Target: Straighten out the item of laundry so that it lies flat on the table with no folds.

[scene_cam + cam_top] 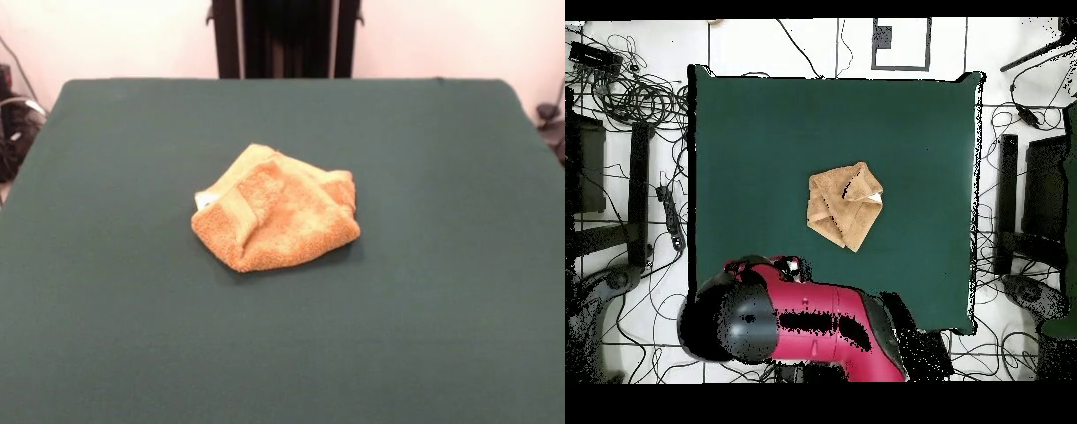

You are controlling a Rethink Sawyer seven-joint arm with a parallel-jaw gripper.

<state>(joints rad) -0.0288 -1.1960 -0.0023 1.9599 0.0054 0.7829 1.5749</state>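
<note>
The red and black arm (805, 325) is raised above the table, its hand hidden.

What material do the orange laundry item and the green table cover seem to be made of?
The laundry item looks like terry cloth: a fluffy golden-orange pile with a flatter, paler woven band along a folded edge. The table cover seems to be felt or a similar matte cloth: dark green, plain, with no shine or visible weave. The exact fibre cannot be told.

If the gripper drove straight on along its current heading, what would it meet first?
Cannot tell: neither view shows the gripper, only the arm over the table edge in the overhead view. The folded towel lies mid-table, apart from the arm.
</note>
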